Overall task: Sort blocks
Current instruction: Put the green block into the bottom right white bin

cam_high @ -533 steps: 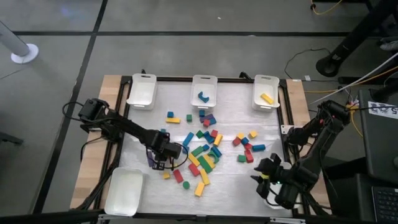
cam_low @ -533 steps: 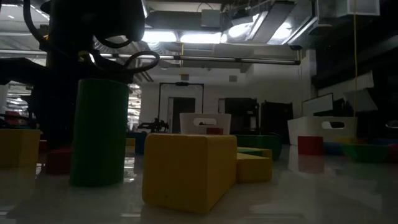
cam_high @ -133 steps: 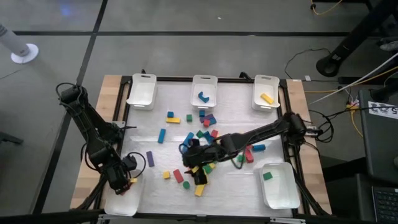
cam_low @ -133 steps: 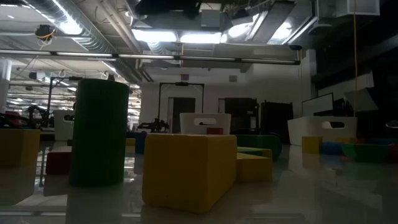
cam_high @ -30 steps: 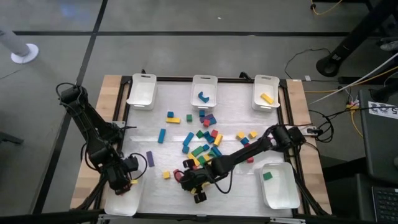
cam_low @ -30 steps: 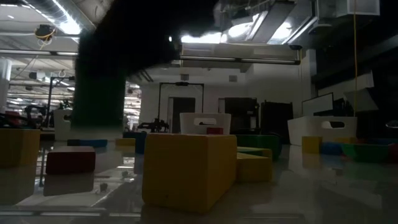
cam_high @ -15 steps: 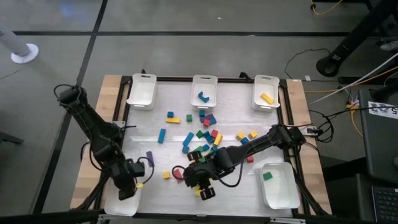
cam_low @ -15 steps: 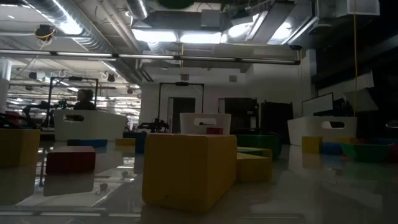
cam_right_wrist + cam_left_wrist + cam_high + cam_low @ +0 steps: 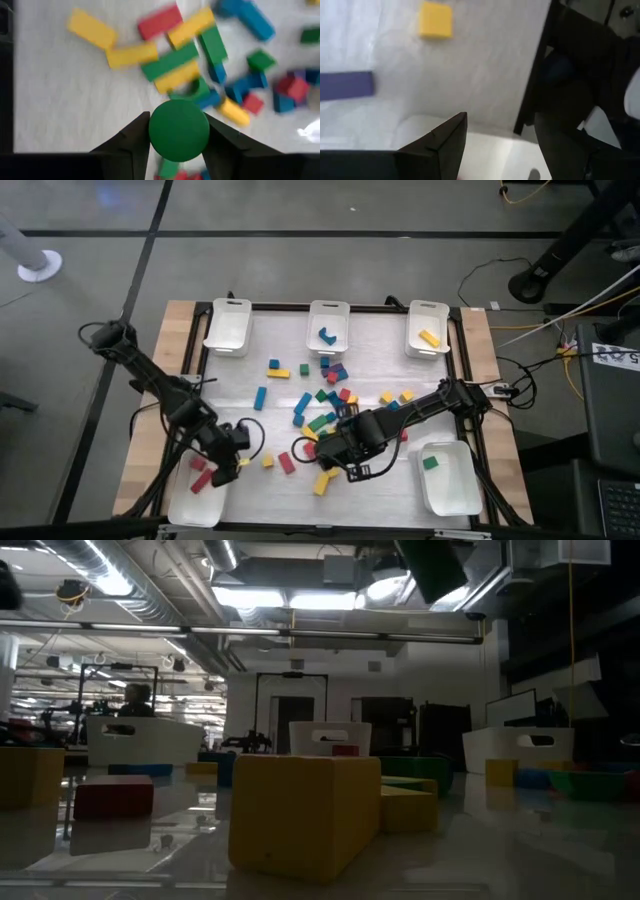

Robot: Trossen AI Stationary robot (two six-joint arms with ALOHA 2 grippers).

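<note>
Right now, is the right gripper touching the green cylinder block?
Touching. The right wrist view shows the green cylinder pressed between both fingers of the right gripper, with no gap on either side.

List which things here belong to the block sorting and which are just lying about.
Job:
- loose blocks mid-table
- green cylinder held in the right gripper
- five white trays, some already holding blocks
- left gripper, open, by the near-left tray

Lying about:
- cables on the floor beyond the table
- white post base on the floor
</note>
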